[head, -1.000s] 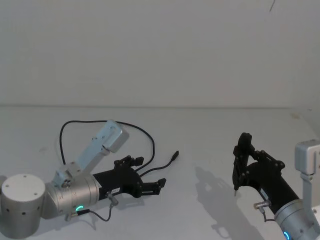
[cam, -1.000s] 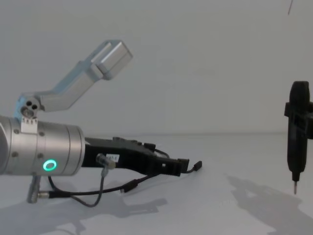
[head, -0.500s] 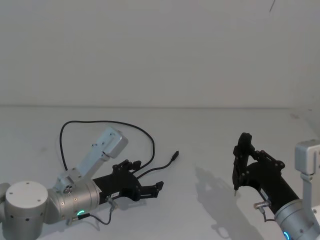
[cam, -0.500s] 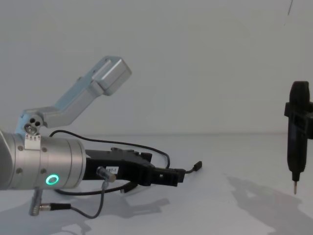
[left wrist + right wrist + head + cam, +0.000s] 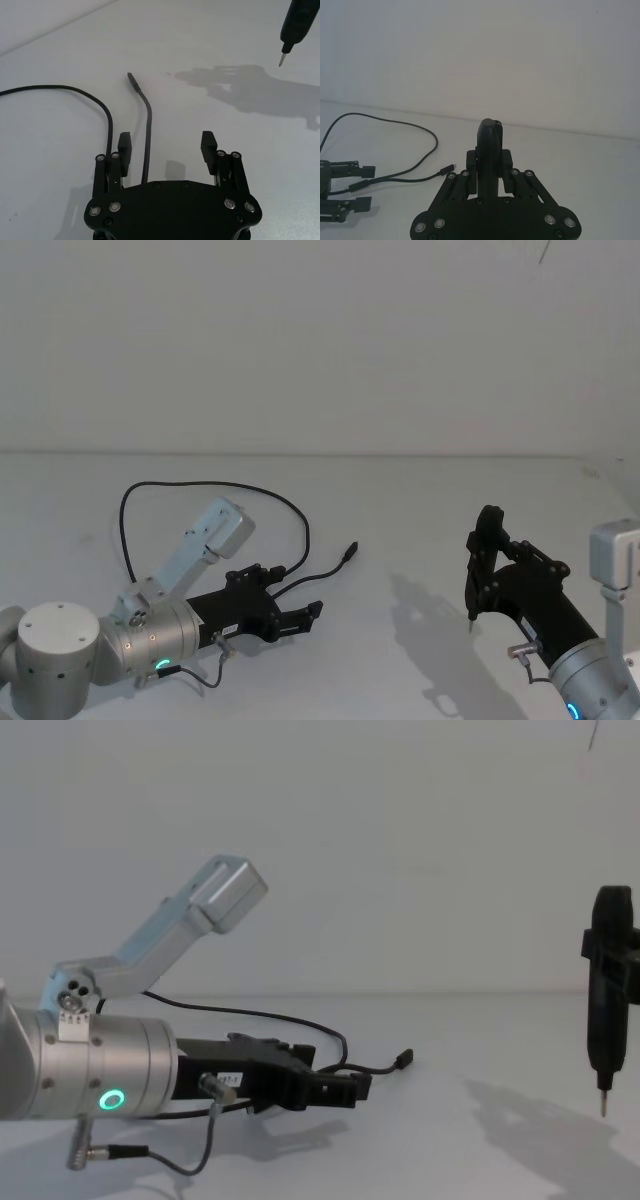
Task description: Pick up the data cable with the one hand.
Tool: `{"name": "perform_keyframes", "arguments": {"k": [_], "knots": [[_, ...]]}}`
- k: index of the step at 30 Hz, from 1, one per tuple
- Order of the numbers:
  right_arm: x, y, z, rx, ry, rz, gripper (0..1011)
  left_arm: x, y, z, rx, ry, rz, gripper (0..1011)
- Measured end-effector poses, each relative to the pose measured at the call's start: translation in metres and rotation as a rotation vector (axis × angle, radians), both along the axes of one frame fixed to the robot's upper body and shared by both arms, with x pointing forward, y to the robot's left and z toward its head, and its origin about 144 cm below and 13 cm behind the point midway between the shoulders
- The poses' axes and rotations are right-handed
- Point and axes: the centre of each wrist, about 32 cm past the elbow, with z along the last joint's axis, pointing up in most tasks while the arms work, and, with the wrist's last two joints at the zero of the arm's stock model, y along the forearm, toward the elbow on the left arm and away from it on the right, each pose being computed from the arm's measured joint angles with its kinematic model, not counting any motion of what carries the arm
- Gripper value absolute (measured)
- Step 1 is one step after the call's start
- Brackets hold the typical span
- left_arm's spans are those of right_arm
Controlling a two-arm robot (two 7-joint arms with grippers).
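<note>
Far left, low over the white table (image 5: 400, 490): your left gripper (image 5: 293, 590), the flat black one on the silver cylinder (image 5: 90, 1065), green ring light (image 5: 110, 1100) lit. It lies nearly level, fingertips close to the surface; you can't tell whether they touch it. Jaws spread wide, nothing clamped between them. A short dark wire (image 5: 190, 1160) with silver plugs droops under the cylinder, behind the claw.

The data cable (image 5: 305, 530) lies flat on the table. One branch (image 5: 148, 120) runs straight through the open gap, closer to one finger than the other and clear of both. It carries on ahead of the fingertips to a small black plug (image 5: 352, 549) a little beyond them. A second strand passes just outside that nearer finger, then swings back alongside the claw in a wide loop toward the wrist, past the pale angled bracket (image 5: 205, 535).

Well off to the claw's right, beyond the plug: your right gripper (image 5: 485, 540), held clear above the table. Fingers closed around a black electric screwdriver, thin metal tip (image 5: 603, 1105) pointing down.
</note>
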Motion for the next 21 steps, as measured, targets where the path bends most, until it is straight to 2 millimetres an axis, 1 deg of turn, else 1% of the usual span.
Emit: {"name": "perform_keyframes", "arguments": {"k": [2,3,11,12,13,15,16,18,19,21], "knots": [[0.0,0.0,0.0,0.0,0.0,0.0,279,0.003,0.0,-0.002,-0.001,0.0,-0.004,816],[0.0,0.0,0.0,0.0,0.0,0.0,279,0.004,0.0,-0.003,-0.001,0.001,-0.004,816],[0.0,0.0,0.0,0.0,0.0,0.0,279,0.009,-0.001,-0.008,-0.005,0.0,-0.011,539],[0.0,0.0,0.0,0.0,0.0,0.0,279,0.009,-0.001,-0.008,-0.005,0.0,-0.011,539],[0.0,0.0,0.0,0.0,0.0,0.0,279,0.01,-0.001,-0.009,-0.005,0.0,-0.013,483],[0.0,0.0,0.0,0.0,0.0,0.0,279,0.01,-0.001,-0.01,-0.006,0.001,-0.013,423],[0.0,0.0,0.0,0.0,0.0,0.0,279,0.011,-0.001,-0.01,-0.007,0.001,-0.015,375],[0.0,0.0,0.0,0.0,0.0,0.0,279,0.011,-0.001,-0.011,-0.007,0.003,-0.015,336],[0.0,0.0,0.0,0.0,0.0,0.0,279,0.011,-0.002,-0.012,-0.009,0.004,-0.017,280],[0.0,0.0,0.0,0.0,0.0,0.0,279,0.012,-0.002,-0.012,-0.011,0.005,-0.019,235]]}}
